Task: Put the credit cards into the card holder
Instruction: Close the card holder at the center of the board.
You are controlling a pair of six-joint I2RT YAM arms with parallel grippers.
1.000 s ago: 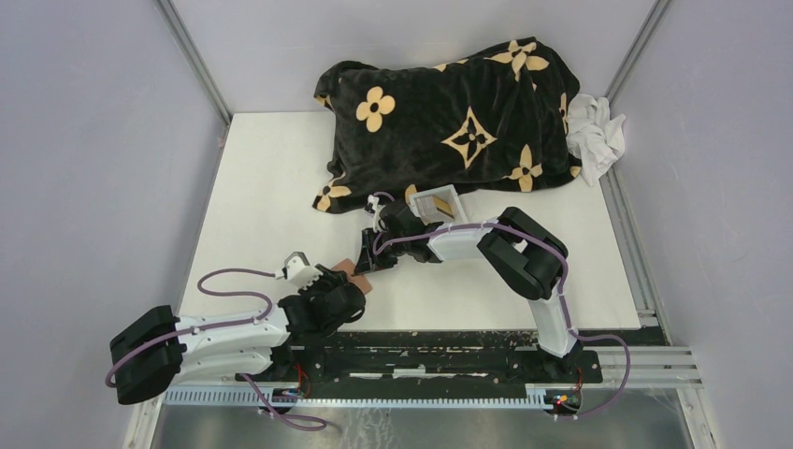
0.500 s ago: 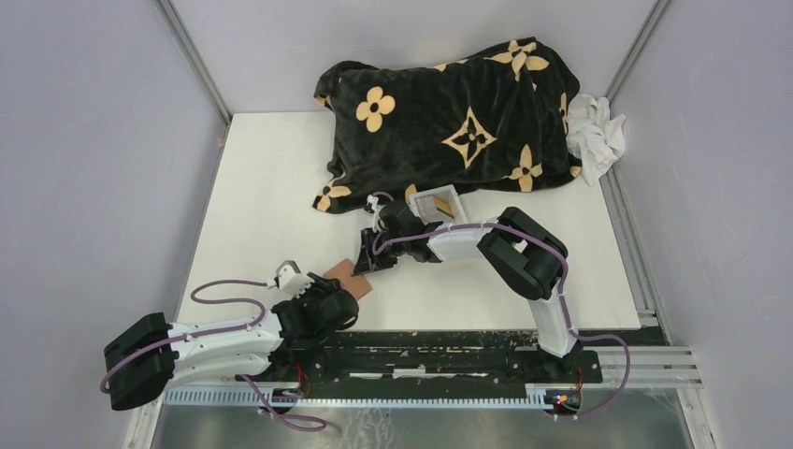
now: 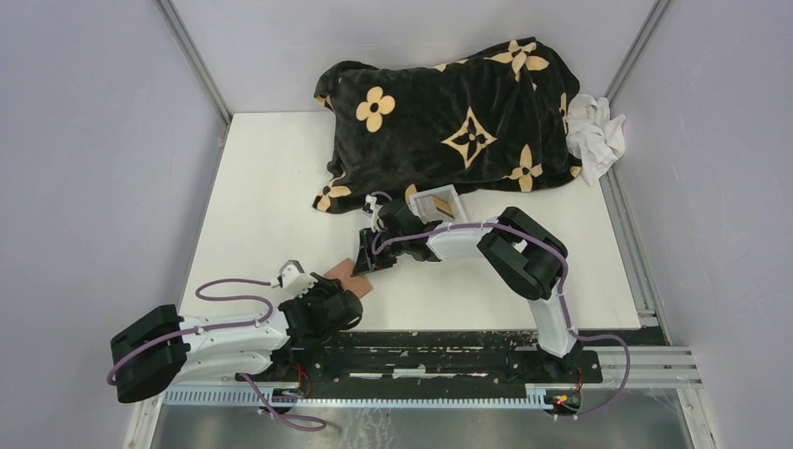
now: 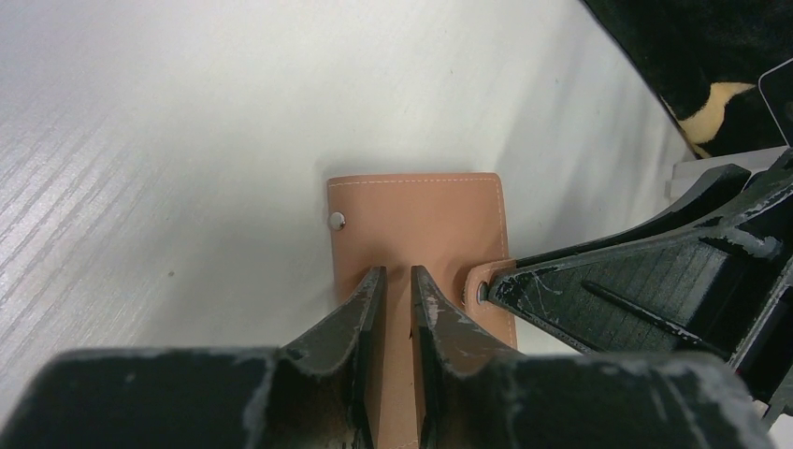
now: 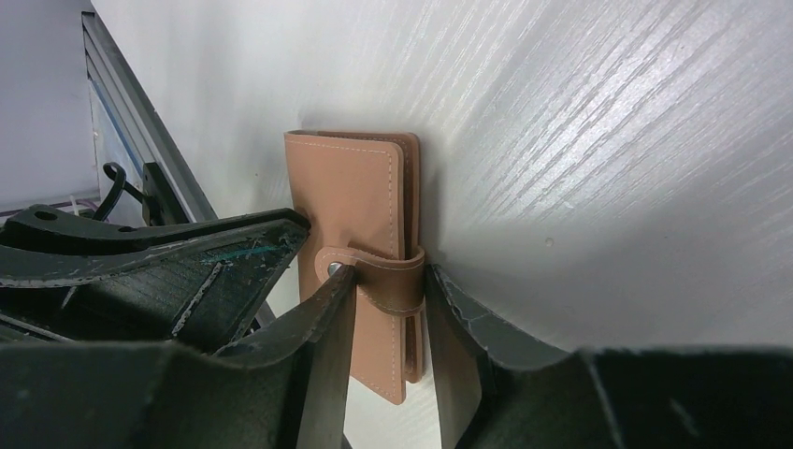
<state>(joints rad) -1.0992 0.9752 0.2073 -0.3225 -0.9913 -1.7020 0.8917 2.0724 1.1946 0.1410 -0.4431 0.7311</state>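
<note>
The tan leather card holder (image 3: 348, 275) lies folded near the table's front, between my two grippers. In the right wrist view my right gripper (image 5: 388, 276) is partly open across the card holder (image 5: 351, 196) at its snap strap, one finger on the snap, the other on the strap's bend. In the left wrist view my left gripper (image 4: 397, 273) is all but shut, a thin slit between the fingers, its tips over the card holder's face (image 4: 421, 224); nothing sits between them. In the top view the left gripper (image 3: 337, 288) and right gripper (image 3: 367, 264) meet at the holder. No credit cards show clearly.
A clear plastic tray (image 3: 438, 204) with pale and gold contents stands just behind the right wrist. A black blanket with tan flower marks (image 3: 449, 112) fills the back of the table; a white cloth (image 3: 594, 126) lies at its right end.
My left arm drew back toward the near edge, then came forward again to the card holder. The right gripper and the holder have stayed put.
</note>
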